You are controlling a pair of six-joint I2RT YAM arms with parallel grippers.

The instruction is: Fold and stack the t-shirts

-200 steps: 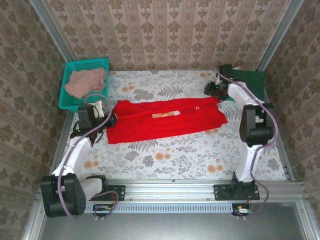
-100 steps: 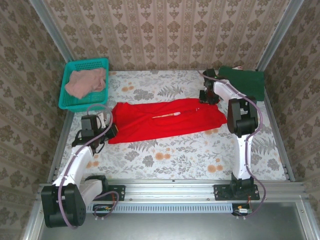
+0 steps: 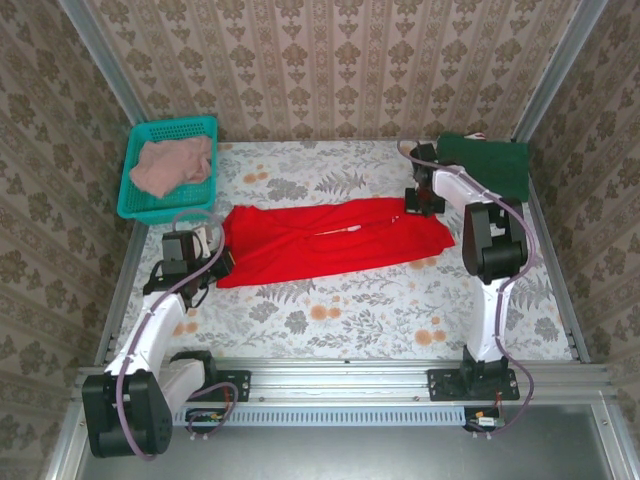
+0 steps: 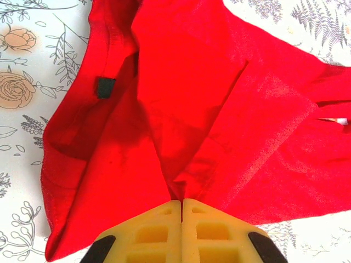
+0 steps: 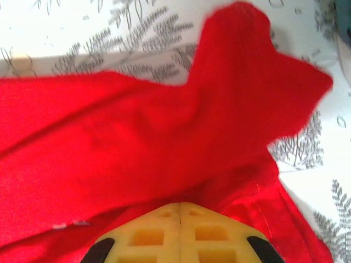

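A bright red t-shirt point(image 3: 330, 240) lies in a long band across the middle of the floral surface point(image 3: 340, 320). The left tool point(image 4: 181, 204) is closed, but empty, above the red cloth at the shirt's left end, near a hem with a small dark tag point(image 4: 106, 86). The right tool point(image 5: 181, 207) is closed on red cloth at the shirt's far right corner, just beside a sleeve that juts out.

With only the right end gripped, the step in hand appears to be a fold of the red shirt. It should go best if both tools lift together and keep the cloth lightly taut, so the middle neither sags nor twists. The edges should meet squarely and be laid down before either tool lets go. The loose sleeve may trail outside the fold.

A teal mesh basket point(image 3: 135, 195) at the far left corner holds a dusty pink t-shirt point(image 3: 172, 165), crumpled and unfolded. Dark green folded t-shirts point(image 3: 490, 165) rest at the far right corner, directly on the surface and in no container.
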